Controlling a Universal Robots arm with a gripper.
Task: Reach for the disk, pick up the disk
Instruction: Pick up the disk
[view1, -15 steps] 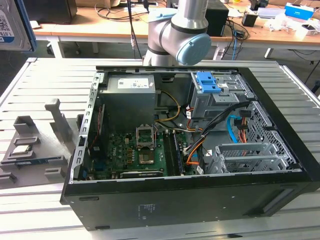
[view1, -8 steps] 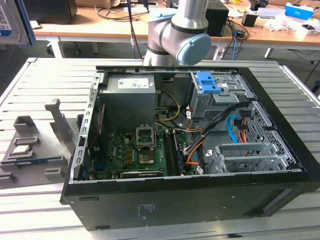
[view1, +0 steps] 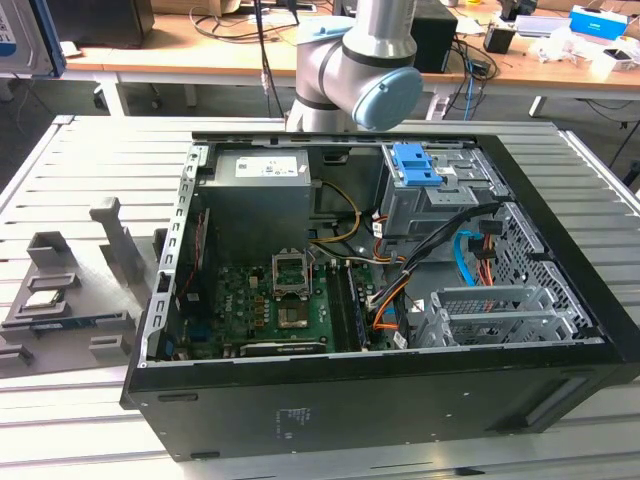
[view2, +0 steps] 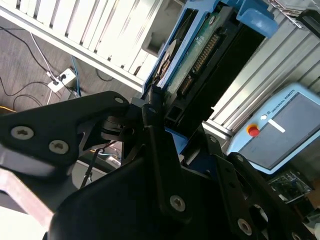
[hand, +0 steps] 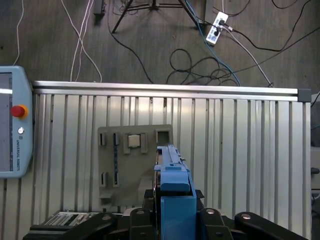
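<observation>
Slatted metal table (hand: 240, 150) below; pincer (hand: 172, 199) apparently clamped on blue-railed disk (hand: 172, 172), edge-on above it.

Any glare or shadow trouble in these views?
Exterior view: open black computer case shadowed inside. Second wrist view: black claw dark against bright slatted aluminium table. First wrist view: hard drive with blue plastic rails evenly lit.
</observation>
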